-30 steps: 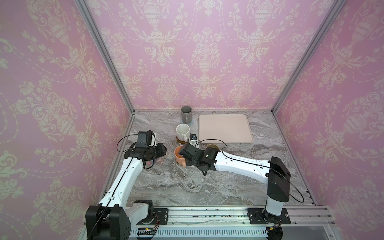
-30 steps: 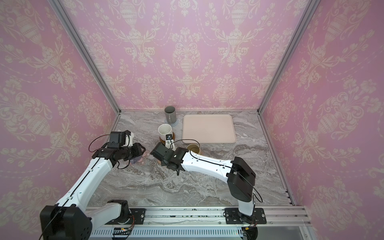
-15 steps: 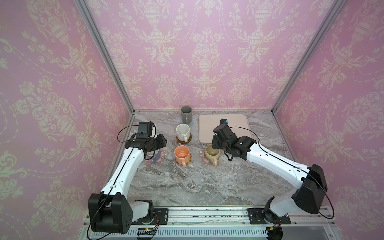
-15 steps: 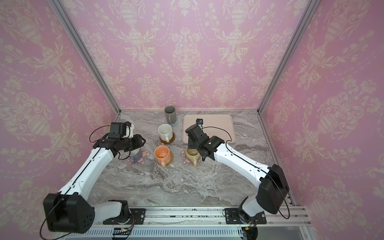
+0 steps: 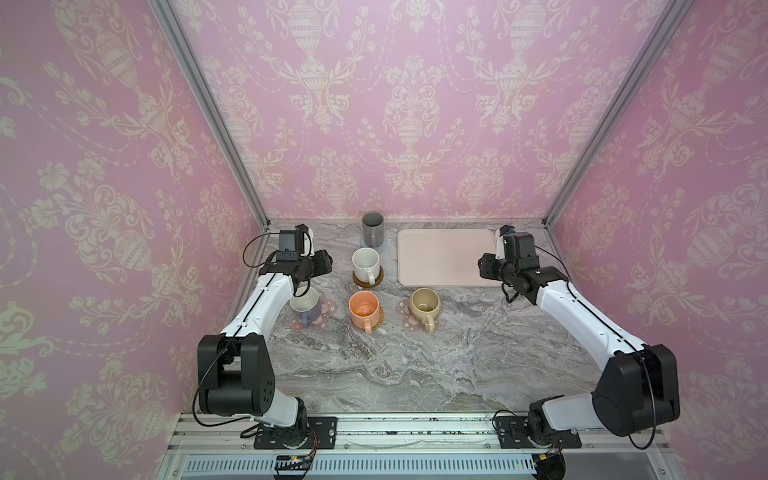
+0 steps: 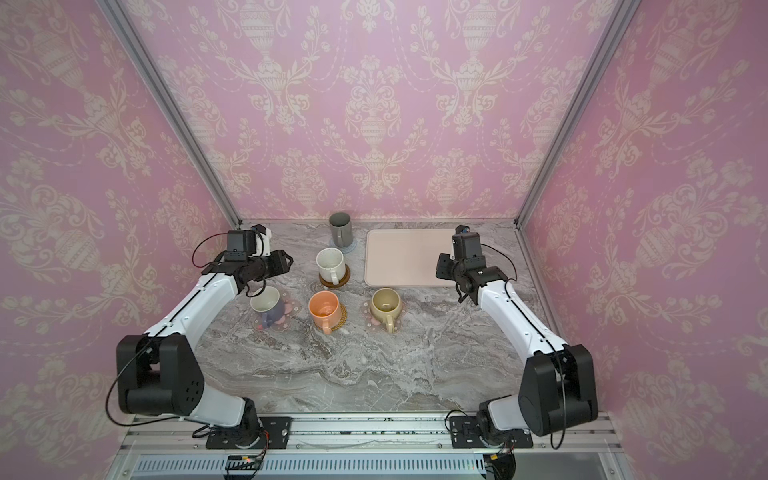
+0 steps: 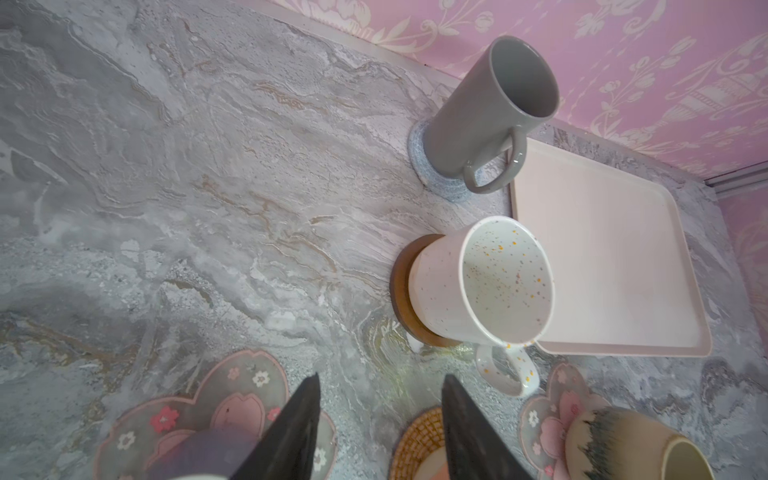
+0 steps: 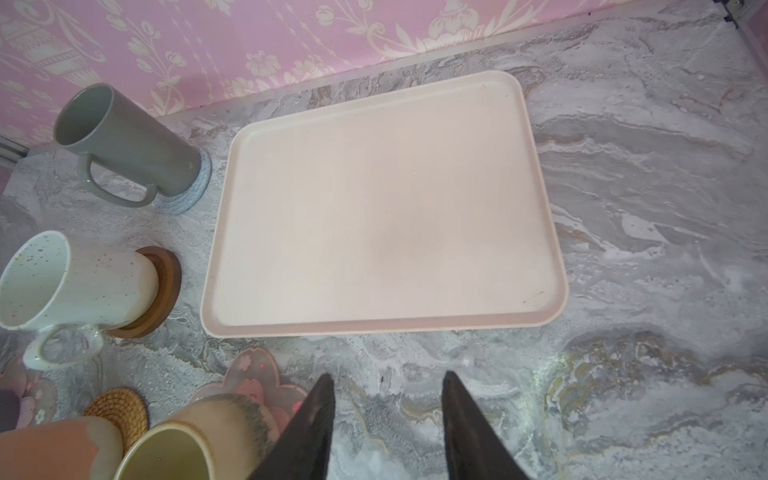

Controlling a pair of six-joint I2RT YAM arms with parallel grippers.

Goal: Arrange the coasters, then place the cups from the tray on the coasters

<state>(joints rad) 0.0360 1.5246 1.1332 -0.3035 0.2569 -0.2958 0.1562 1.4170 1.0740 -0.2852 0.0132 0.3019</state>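
the left gripper point(image 7: 380, 376) has its fingers parted with the marble tabletop point(image 7: 208, 208) and the edges of the peach mug and its woven coaster showing between them, gripping nothing, and sits left of centre in both top views, just up-frame of the lavender mug point(image 5: 305, 305) on its flower coaster point(image 5: 326, 318). the right gripper point(image 8: 386, 374) is likewise parted and holds nothing - it hangs at the right edge of the tray point(image 5: 444, 257). left of the tray stand the grey mug point(image 5: 372, 235) and speckled white mug point(image 5: 365, 264), with the peach mug point(image 5: 363, 309) and beige mug point(image 5: 424, 305) lower in frame - each upright on a coaster.
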